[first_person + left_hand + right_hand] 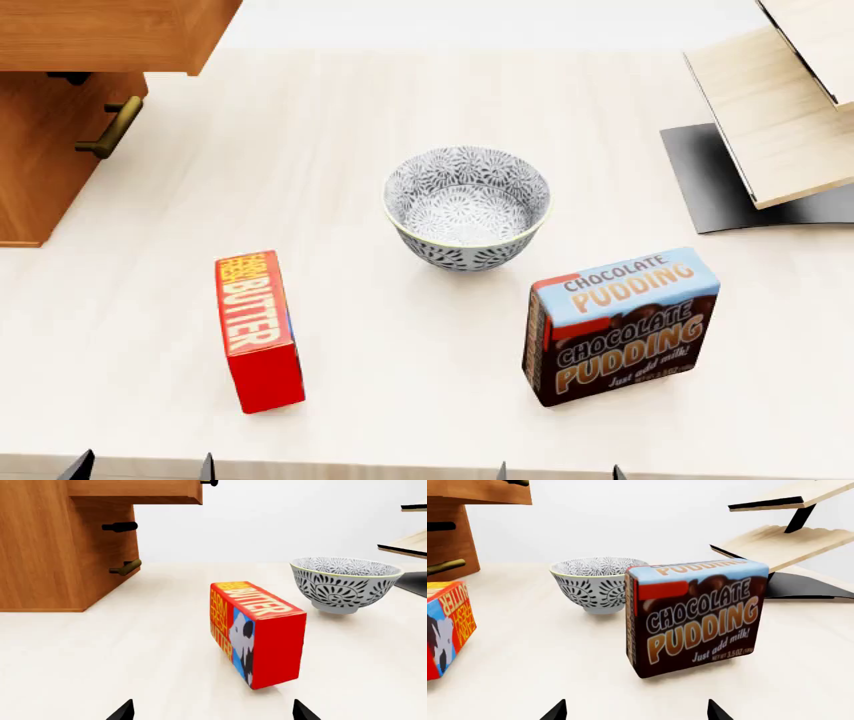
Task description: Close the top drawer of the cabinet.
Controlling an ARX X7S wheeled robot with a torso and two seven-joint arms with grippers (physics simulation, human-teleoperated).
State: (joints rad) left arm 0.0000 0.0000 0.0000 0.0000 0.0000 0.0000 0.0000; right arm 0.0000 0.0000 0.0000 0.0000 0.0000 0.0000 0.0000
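Note:
The orange-brown cabinet (pixel 34 170) stands at the table's far left. Its top drawer (pixel 107 35) is pulled out and juts over the table; it also shows in the left wrist view (pixel 133 491) with its handle end (pixel 210 482). A lower drawer's brass handle (pixel 110 128) shows below it. My left gripper (pixel 140 468) is open and empty at the near table edge, its black fingertips (pixel 122 712) far apart, well short of the cabinet. My right gripper (pixel 558 472) is open and empty at the near edge; in the right wrist view it (pixel 635 712) faces the pudding box.
A red butter box (pixel 258 330) stands ahead of the left gripper. A patterned bowl (pixel 467 207) sits mid-table. A chocolate pudding box (pixel 621 325) stands ahead of the right gripper. Pale wood panels (pixel 781 110) on a black base (pixel 701 170) are at the far right.

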